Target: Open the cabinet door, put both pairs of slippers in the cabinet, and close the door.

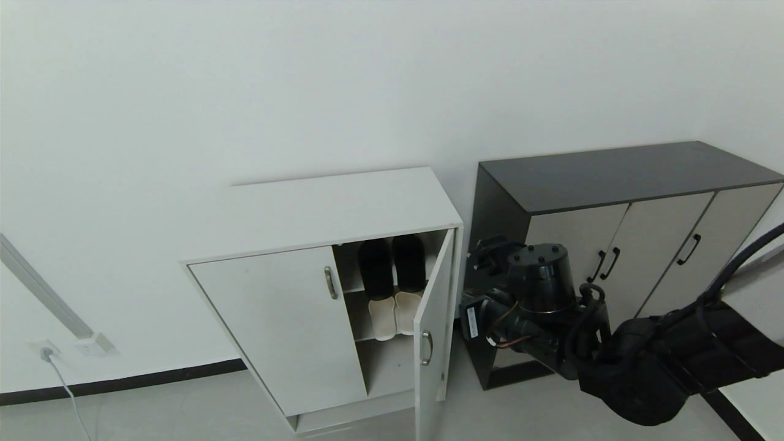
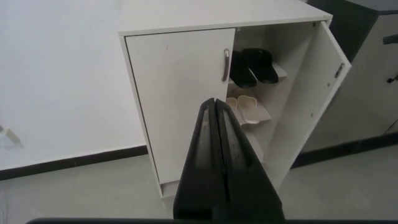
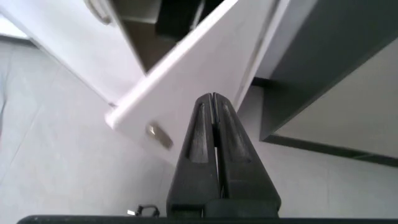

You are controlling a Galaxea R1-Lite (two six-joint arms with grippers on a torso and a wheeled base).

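Findings: door of the cabinet stands ajar; black slippers sit on the upper shelf, white slippers below. Your right gripper, fingers pressed together, sits just beside the door's outer face; your left gripper, likewise closed, faces the cabinet front, apart.

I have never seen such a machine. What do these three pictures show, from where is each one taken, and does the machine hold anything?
It is a robot with two arms, each ending in a gripper, a two-finger clamp. The large picture comes from a camera on its head, looking down at a white cabinet. Its right door stands open, the left door shut. Inside lie black slippers, and one level lower white slippers. A dark cabinet stands beside it. The other two pictures come from cameras on the wrists. The left gripper, shut and empty, faces the cabinet. The right gripper, also shut and empty, points at the open door.
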